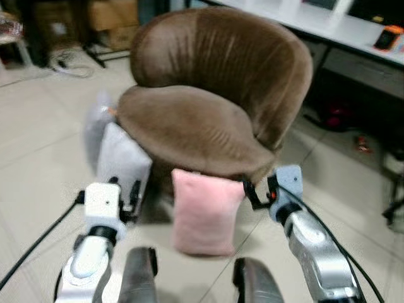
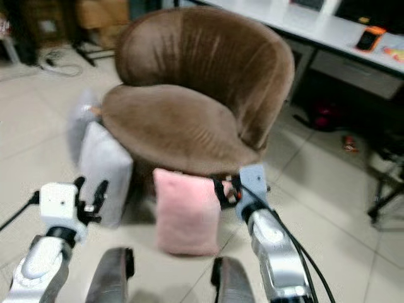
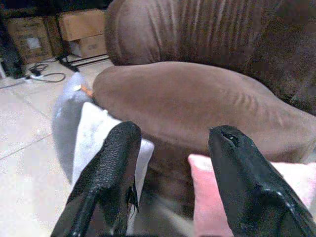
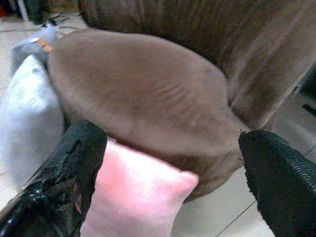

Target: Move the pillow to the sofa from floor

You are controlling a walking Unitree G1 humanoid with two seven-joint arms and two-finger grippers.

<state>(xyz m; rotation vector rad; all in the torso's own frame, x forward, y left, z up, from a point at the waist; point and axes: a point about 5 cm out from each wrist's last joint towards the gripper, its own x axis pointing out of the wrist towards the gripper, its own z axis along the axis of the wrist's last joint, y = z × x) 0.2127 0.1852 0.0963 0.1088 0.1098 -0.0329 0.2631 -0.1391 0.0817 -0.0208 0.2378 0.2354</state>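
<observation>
Three pillows are propped on the tiled floor (image 1: 38,158) against the front of the brown sofa (image 1: 208,88): a pink pillow (image 1: 205,211) standing upright at the middle of the seat's front edge, and two grey pillows (image 1: 120,161) leaning off toward the robot's left. The right gripper (image 1: 259,188) sits just beside the pink pillow's upper corner with its fingers spread wide, not gripping anything. The left gripper (image 1: 126,192) is up near the grey pillows, fingers also apart and holding nothing.
</observation>
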